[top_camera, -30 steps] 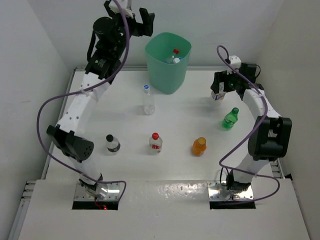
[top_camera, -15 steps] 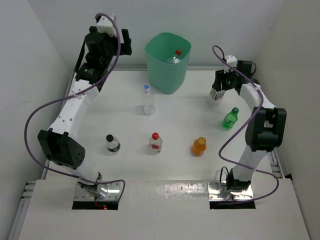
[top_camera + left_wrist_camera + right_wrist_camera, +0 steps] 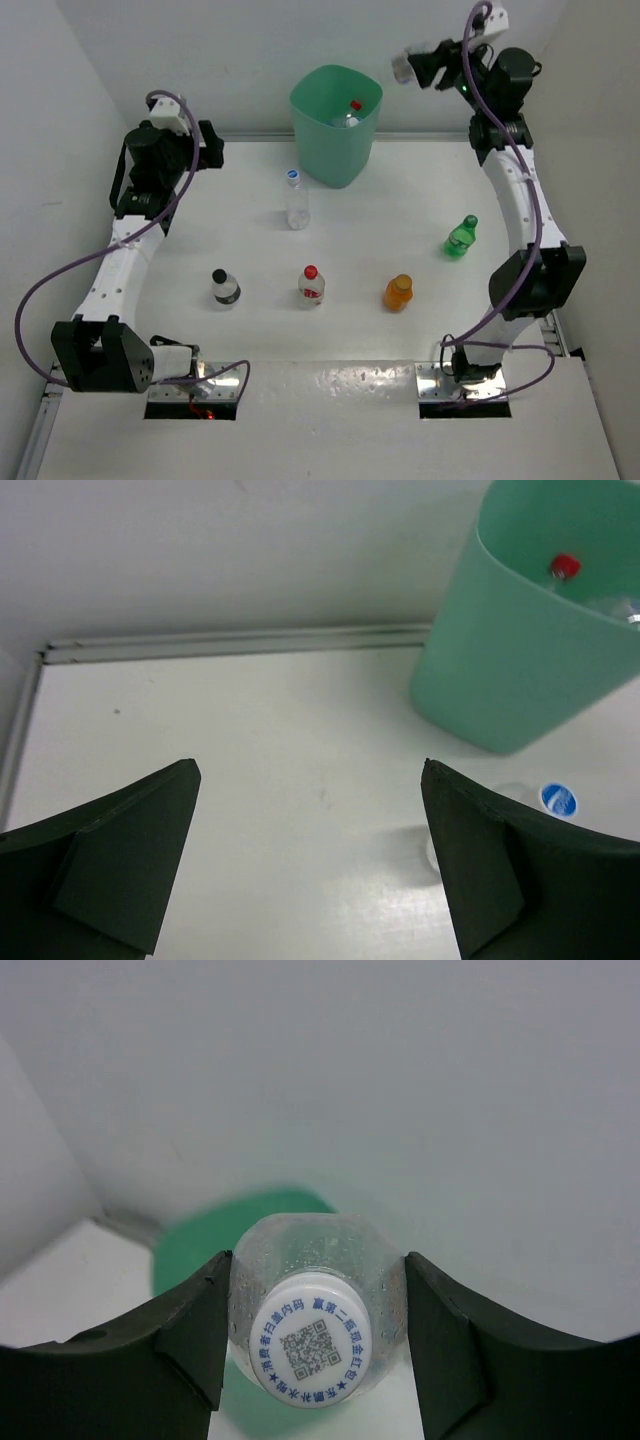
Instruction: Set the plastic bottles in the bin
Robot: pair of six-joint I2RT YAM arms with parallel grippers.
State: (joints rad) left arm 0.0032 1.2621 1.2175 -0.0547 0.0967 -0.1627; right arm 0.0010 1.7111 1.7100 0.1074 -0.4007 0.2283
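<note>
My right gripper is raised high at the back, right of the mint-green bin, shut on a clear white-capped plastic bottle. In the right wrist view the bottle sits cap toward the camera between both fingers of the gripper, with the bin blurred below. A red-capped bottle lies in the bin. Several bottles stand on the table: blue-capped, black-capped, red-capped, orange, green. My left gripper hangs open and empty at the back left.
The left wrist view has the open left gripper over bare white table, the bin at the right and the blue-capped bottle beside the right finger. White walls close in the table at the back and both sides.
My right gripper shut on the white-capped bottle at the table's back right and carried it up and left toward the bin. The left arm swung from beside the bin down to the back left.
</note>
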